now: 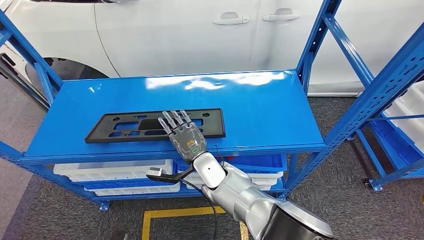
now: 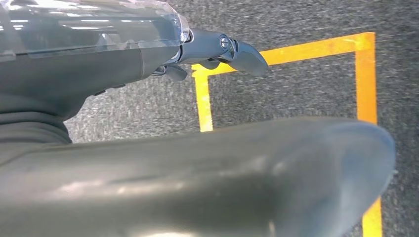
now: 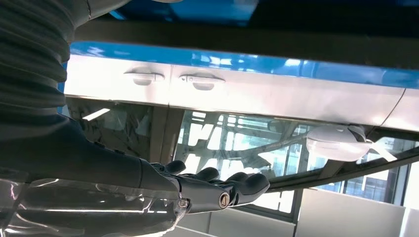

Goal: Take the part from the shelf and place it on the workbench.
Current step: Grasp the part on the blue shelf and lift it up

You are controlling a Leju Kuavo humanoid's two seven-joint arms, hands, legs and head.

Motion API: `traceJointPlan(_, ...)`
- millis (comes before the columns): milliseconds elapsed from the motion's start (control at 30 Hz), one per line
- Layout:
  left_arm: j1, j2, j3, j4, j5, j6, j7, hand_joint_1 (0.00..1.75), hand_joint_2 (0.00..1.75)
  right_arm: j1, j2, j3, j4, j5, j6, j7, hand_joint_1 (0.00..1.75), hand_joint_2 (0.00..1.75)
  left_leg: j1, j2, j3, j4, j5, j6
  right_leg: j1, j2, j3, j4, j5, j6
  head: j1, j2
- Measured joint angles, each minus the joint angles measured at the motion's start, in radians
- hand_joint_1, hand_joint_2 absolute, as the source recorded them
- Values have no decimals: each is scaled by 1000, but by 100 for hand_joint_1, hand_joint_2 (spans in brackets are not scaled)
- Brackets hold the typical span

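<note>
The part (image 1: 125,127) is a flat black rectangular plate with cut-outs, lying lengthwise near the front edge of the blue shelf (image 1: 260,110). My right hand (image 1: 182,132) reaches in from below and lies over the part's right-middle, fingers straight and spread, pointing away from me. Its palm covers the part's front edge, and I cannot tell whether it touches the plate. In the right wrist view the right hand (image 3: 212,190) shows straight fingers with nothing in them. My left hand (image 2: 217,49) hangs over the floor and holds nothing.
White and blue bins (image 1: 115,172) fill the lower shelf level. A white car (image 1: 200,35) stands close behind the rack. Blue uprights (image 1: 312,45) frame the shelf, and a second rack (image 1: 400,100) stands at the right. Yellow tape (image 1: 170,215) marks the grey floor.
</note>
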State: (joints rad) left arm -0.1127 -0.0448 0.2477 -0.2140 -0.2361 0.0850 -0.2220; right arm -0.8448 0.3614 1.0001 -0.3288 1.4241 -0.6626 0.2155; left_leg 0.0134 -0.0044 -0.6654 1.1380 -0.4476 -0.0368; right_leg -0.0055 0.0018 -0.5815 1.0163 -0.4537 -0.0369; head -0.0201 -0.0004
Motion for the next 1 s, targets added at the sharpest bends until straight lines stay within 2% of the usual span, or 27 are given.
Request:
traceJointPlan(33, 0, 0, 0, 0, 0, 0, 0, 0, 0, -1, 0, 2, -1, -2, 0, 0, 0, 175, -2, 0, 31, -65, 23, 5, 2, 0, 3, 1, -4, 4, 0, 0)
traceJointPlan(67, -1, 0, 1, 0, 0, 0, 0, 0, 0, -2, 0, 4, -1, -3, 1, 0, 0, 175, -5, 0, 51, -108, 34, 11, 3, 0, 4, 1, -6, 8, 0, 0)
traceJointPlan(100, -1, 0, 1, 0, 0, 0, 0, 0, 0, -3, 0, 7, -2, -4, 1, 0, 0, 175, -7, 0, 61, -129, 33, 16, 4, 0, 4, 1, -7, 13, 0, 0)
traceJointPlan(167, 1, 0, 3, 0, 1, 1, 0, 0, 0, -4, 1, 11, -3, -5, 2, 0, 0, 175, -7, -1, 64, -135, 31, 27, 6, -1, 4, -1, -10, 24, 0, 0)
traceJointPlan(233, 3, 0, 5, 0, 3, 3, 1, 0, 0, -6, 2, 14, -5, -6, 3, -1, 0, 175, -2, -1, 70, -144, 34, 38, 6, -1, -5, 26, -30, 34, 0, 0)
traceJointPlan(267, 3, 0, 6, 0, 4, 5, 1, 0, 0, -7, 2, 16, -6, -6, 3, -1, 0, 175, 0, -1, 73, -148, 35, 43, 5, -1, -26, 69, -54, 38, 0, 0)
traceJointPlan(333, 4, 1, 9, 0, 8, 8, 2, 0, 0, -6, 1, 20, -6, -6, 5, -2, 0, 175, -2, 0, 74, -148, 32, 50, 2, -1, -98, 206, -112, 42, 0, 0)
traceJointPlan(367, 6, 1, 11, 0, 11, 11, 2, 0, 0, -3, 0, 21, -6, -6, 5, -2, 0, 175, -3, -1, 74, -148, 31, 51, 2, -1, -133, 267, -129, 44, 0, 0)
traceJointPlan(400, 9, 1, 14, 0, 14, 13, 3, 0, 0, 0, -1, 23, -6, -6, 6, -2, 0, 175, -3, -1, 75, -147, 29, 52, 1, -1, -155, 296, -128, 44, 0, 0)
traceJointPlan(433, 11, 1, 18, 0, 17, 15, 3, 0, 0, 2, -2, 25, -6, -6, 6, -2, 0, 175, -3, -2, 78, -146, 26, 51, 1, -1, -156, 285, -106, 44, 0, 0)
traceJointPlan(467, 13, 1, 21, 0, 20, 17, 3, 0, 0, 2, -3, 26, -6, -6, 6, -2, 0, 175, -3, -3, 81, -143, 22, 49, 0, -1, -140, 237, -70, 43, 0, 0)
traceJointPlan(500, 14, 1, 24, 0, 21, 17, 3, 0, 0, 2, -3, 28, -6, -6, 6, -2, 0, 175, -3, -4, 84, -140, 17, 47, 0, -1, -110, 166, -27, 41, 0, 0)
traceJointPlan(533, 15, 1, 26, 0, 22, 18, 3, 0, 0, 1, -3, 31, -6, -6, 6, -2, 0, 175, -5, -4, 86, -136, 12, 43, 0, -1, -80, 98, 3, 39, 0, 0)
traceJointPlan(567, 15, 2, 28, 0, 22, 18, 3, 0, 0, 0, -3, 33, -6, -6, 7, -2, 0, 175, -7, -5, 86, -132, 7, 38, 0, -1, -59, 49, 21, 35, 0, 0)
traceJointPlan(600, 16, 2, 30, 0, 23, 19, 2, 0, 0, 0, -3, 34, -5, -6, 7, -1, 0, 175, -8, -5, 85, -130, 4, 33, 2, 0, -48, 23, 26, 30, 0, 0)
traceJointPlan(700, 18, 4, 35, 0, 29, 20, 1, 0, 0, 0, -3, 37, -5, -6, 6, 0, 0, 175, -7, -3, 87, -128, -3, 18, 4, 3, -43, 12, 21, 13, 0, 0)
traceJointPlan(733, 18, 4, 38, 0, 32, 20, 0, 0, 0, -1, -3, 37, -4, -6, 5, 0, 0, 175, -6, -3, 83, -115, -13, 12, 2, 3, -39, 9, 21, 7, 0, 0)
traceJointPlan(767, 19, 5, 42, 0, 36, 20, 0, 0, 0, -2, -3, 38, -4, -6, 4, 0, 0, 175, -5, -2, 71, -85, -31, 7, -1, 2, -34, 6, 20, 2, 0, 0)
traceJointPlan(800, 19, 6, 46, 0, 39, 21, -1, 0, 0, -3, -2, 39, -4, -6, 4, 0, 0, 175, -3, -1, 46, -32, -57, 3, -1, 2, -29, 4, 18, -2, 0, 0)
traceJointPlan(867, 22, 9, 54, 0, 42, 22, -2, 0, 0, -2, -3, 43, -1, -6, 3, 0, 0, 175, -1, -1, -24, 101, -107, -4, 1, 1, -25, 5, 13, -7, 0, 0)
traceJointPlan(900, 24, 11, 57, 0, 43, 23, -2, 0, 0, -1, -3, 44, 1, -6, 3, 0, 0, 175, -1, -1, -53, 146, -114, -5, 2, 1, -23, 5, 11, -8, 0, 0)
traceJointPlan(933, 25, 12, 60, 0, 43, 23, -3, 0, 0, -1, -3, 45, 2, -6, 3, 0, 0, 175, -1, -1, -63, 152, -101, -5, 2, 2, -21, 6, 9, -8, 0, 0)
traceJointPlan(967, 26, 12, 63, 0, 43, 22, -4, 0, 0, 0, -3, 46, 3, -6, 3, 0, 0, 175, -1, -1, -53, 119, -70, -2, 3, 3, -17, 6, 6, -7, 0, 0)
traceJointPlan(1000, 27, 12, 65, 0, 44, 22, -6, 0, 0, -1, -3, 47, 4, -6, 3, -1, 0, 175, -2, -1, -26, 53, -27, 2, 3, 4, -11, 6, 2, -6, 0, 0)
